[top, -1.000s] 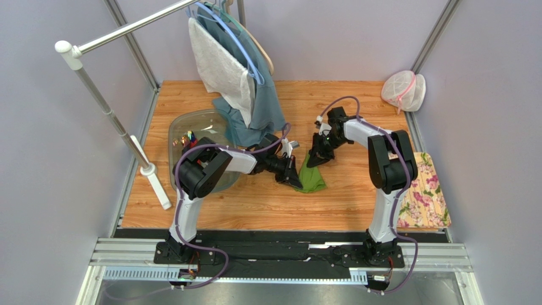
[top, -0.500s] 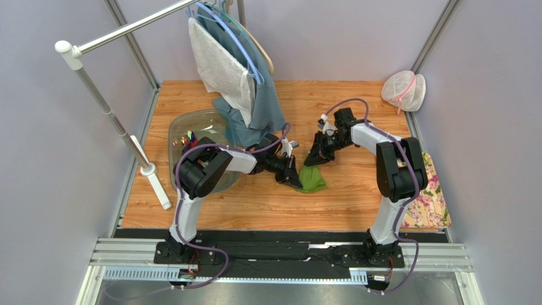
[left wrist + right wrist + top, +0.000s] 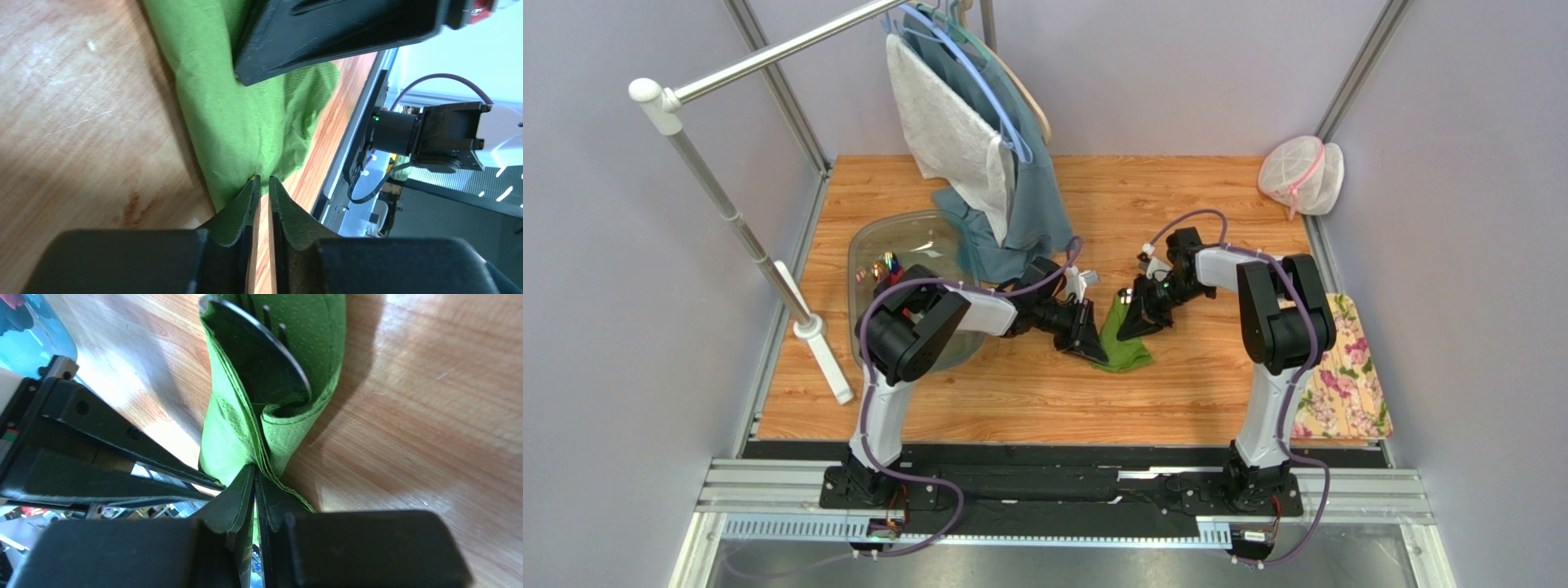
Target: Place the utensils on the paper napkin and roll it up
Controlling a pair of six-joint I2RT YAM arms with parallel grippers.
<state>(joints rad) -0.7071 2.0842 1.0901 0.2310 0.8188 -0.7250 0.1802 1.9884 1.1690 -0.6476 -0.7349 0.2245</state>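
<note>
The green paper napkin [image 3: 1124, 347] lies partly rolled on the wooden table between my two grippers. In the right wrist view the napkin [image 3: 245, 435] curls around black utensils [image 3: 258, 355], with fork tines poking out at the top. My right gripper [image 3: 1135, 321] is shut on the napkin's folded layers [image 3: 255, 473]. My left gripper [image 3: 1090, 338] sits at the napkin's left edge, its jaws slightly apart at the napkin's rim [image 3: 262, 179]. The napkin [image 3: 245, 122] fills the middle of the left wrist view.
A clear plastic tub [image 3: 886, 240] with small colourful items stands at the left. A teal garment [image 3: 1028, 208] hangs from a rack [image 3: 732, 227] behind. A white mesh bag [image 3: 1301, 175] sits at the back right, a flowered mat [image 3: 1342, 374] at the right edge.
My right gripper has moved nearer and down against the napkin's top right part, and the napkin's shape looks much the same. The left gripper has stayed put.
</note>
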